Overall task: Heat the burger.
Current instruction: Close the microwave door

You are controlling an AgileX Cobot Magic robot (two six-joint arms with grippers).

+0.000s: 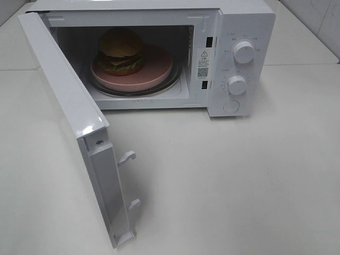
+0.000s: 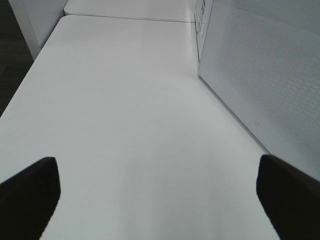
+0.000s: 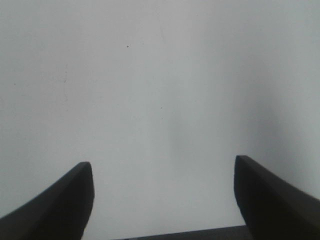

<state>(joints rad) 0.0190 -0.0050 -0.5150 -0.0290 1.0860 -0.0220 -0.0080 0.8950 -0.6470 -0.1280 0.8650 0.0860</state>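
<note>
The burger [image 1: 120, 51], brown bun on top with greenish layers below, sits on a pink plate [image 1: 159, 69] inside the white microwave [image 1: 241, 32]. The microwave's door [image 1: 69, 106] stands swung wide open toward the front left. Neither arm shows in the exterior high view. In the left wrist view my left gripper [image 2: 157, 195] is open over bare white table, with the microwave door's perforated panel [image 2: 260, 75] beside it. My right gripper [image 3: 162, 192] is open too, with only white table between its dark fingers [image 3: 65, 200].
Two round knobs [image 1: 244, 52] and a button sit on the microwave's right panel. The door's latch hooks [image 1: 127, 156] stick out from its front edge. White tabletop [image 1: 239, 180] stretches in front of and to the right of the microwave.
</note>
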